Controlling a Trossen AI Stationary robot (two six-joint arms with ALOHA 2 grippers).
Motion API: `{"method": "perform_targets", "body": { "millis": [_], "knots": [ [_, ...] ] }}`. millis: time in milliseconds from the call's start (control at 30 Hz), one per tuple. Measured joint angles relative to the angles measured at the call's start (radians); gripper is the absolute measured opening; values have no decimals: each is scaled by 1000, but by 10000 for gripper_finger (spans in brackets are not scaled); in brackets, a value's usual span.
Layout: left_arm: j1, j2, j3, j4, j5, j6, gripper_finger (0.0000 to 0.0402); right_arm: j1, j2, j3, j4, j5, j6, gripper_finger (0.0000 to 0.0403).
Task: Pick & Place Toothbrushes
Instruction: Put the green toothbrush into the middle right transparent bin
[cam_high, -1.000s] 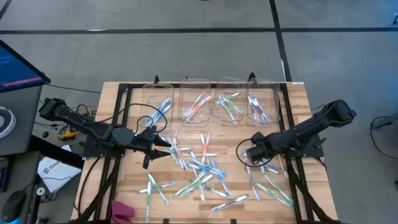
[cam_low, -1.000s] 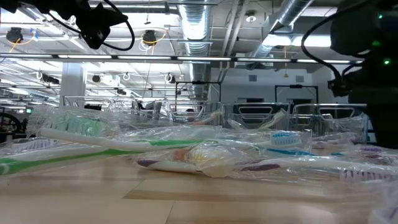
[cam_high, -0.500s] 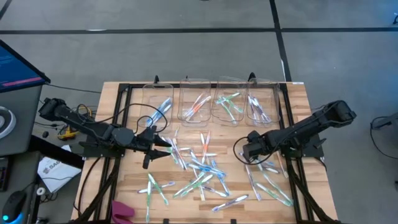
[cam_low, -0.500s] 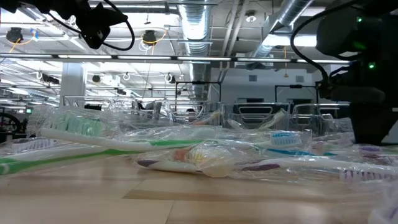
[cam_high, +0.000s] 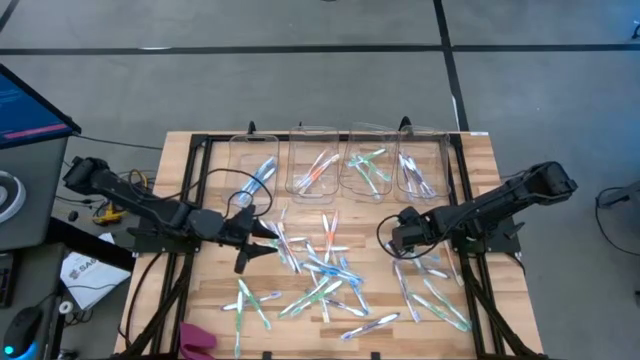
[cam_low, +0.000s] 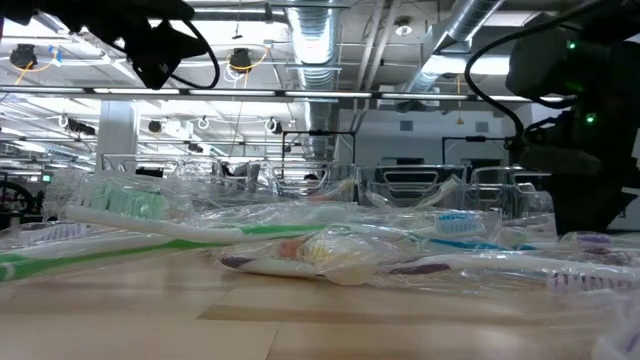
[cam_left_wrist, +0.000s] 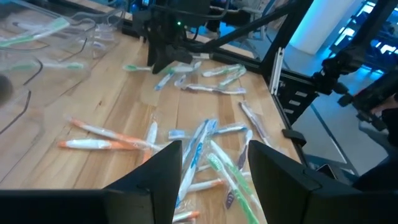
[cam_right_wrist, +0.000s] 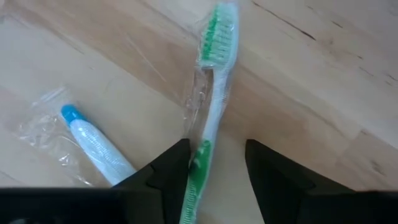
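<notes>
The right gripper (cam_right_wrist: 214, 171) sits low over the wooden table (cam_high: 480, 180), its fingers apart on either side of a wrapped green toothbrush (cam_right_wrist: 211, 118); whether they touch it is hard to tell. The left gripper (cam_left_wrist: 211, 163) hovers with its fingers parted and empty above the scattered toothbrushes (cam_high: 320, 270). More lie in the clear bins (cam_high: 300, 145) at the table's far edge.

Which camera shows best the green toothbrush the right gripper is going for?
Right wrist view: the green toothbrush lies wrapped between the right gripper fingers. The high view hides it under the gripper; the other views don't show it clearly.
</notes>
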Motion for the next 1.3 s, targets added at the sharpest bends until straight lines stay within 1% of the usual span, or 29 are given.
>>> {"method": "perform_targets", "body": {
  "millis": [133,300,367,500,633,800,900,1133,1300],
  "knots": [
    [4,17,0,6,-3,0,177,0,1,5,-10,1,-43,106],
    [5,19,0,5,-3,0,177,-1,9,33,-13,12,-107,30],
    [5,19,0,5,-3,0,177,-1,10,44,-8,15,-129,15],
    [5,19,0,7,-3,0,177,3,13,65,-8,36,-133,23],
    [5,19,0,9,-3,0,177,20,13,93,-12,41,-158,9],
    [5,19,0,11,-3,0,177,46,12,136,-30,70,-159,13],
    [5,19,0,11,-2,0,177,67,11,165,-30,74,-181,7],
    [5,19,0,11,-2,3,177,110,10,234,-29,133,-232,6],
    [5,19,0,13,-1,63,177,144,9,285,-27,182,-261,5]
  ]
}}
